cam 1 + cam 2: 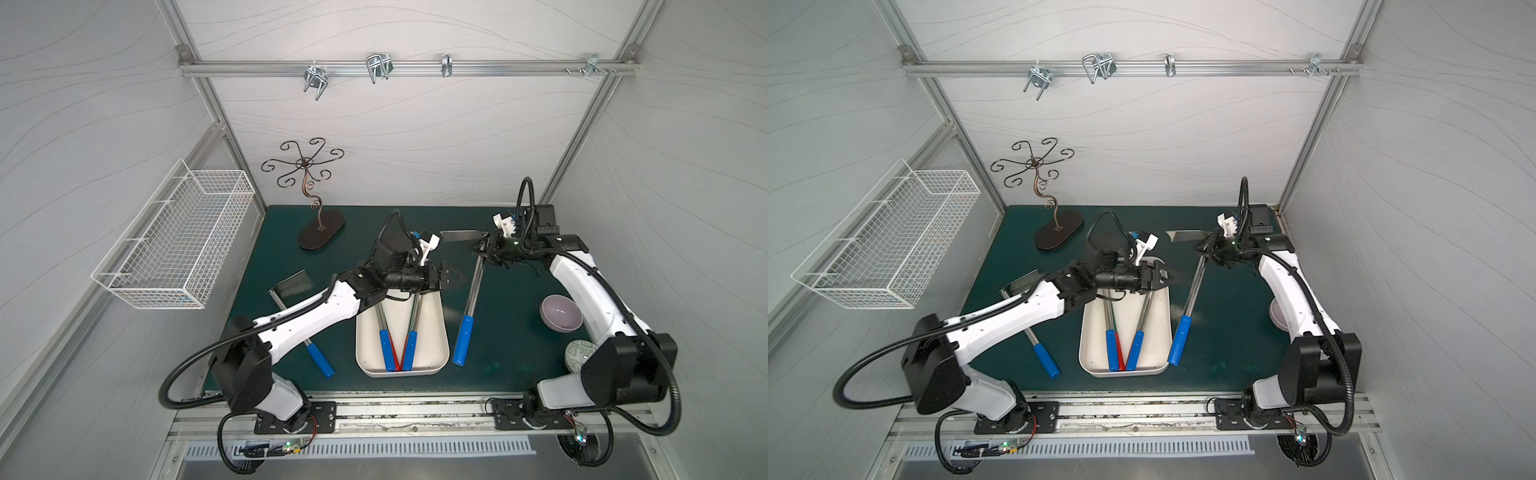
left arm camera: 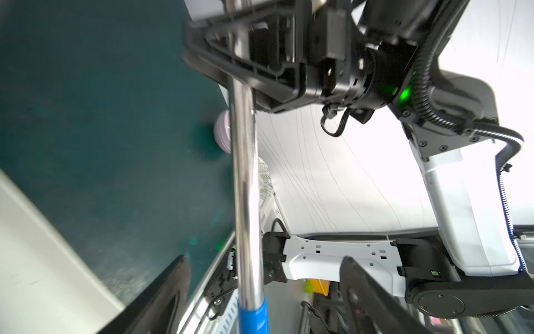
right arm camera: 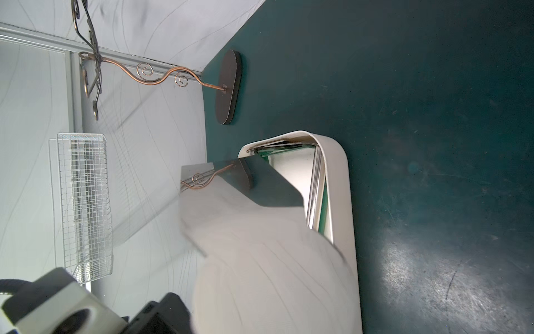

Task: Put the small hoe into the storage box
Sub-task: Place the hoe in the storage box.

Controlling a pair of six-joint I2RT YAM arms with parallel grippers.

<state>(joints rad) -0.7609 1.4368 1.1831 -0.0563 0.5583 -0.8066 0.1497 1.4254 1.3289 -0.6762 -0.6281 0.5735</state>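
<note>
1. Beside the right long side of the storage box, a shallow cream-white plastic tray with rounded corners at the middle of the dark green bench's near edge, we see the small hoe. It has a flat steel blade, a shiny steel shaft and a blue grip.
2. It is outside the box, blade toward the far edge, grip toward the near edge; we cannot tell whether the grip touches the bench.
3. The right gripper pinches the shaft just below the blade.
4. The left gripper hovers over the box's far end, holding nothing; its fingers are spread wide.
5. Inside the box, two more blue-gripped hoes lie in a V, with a red strip between their grips.
6. A fourth hoe lies on the bench left of the box, partly under the left arm.
7. A lilac bowl sits near the right edge.
</note>
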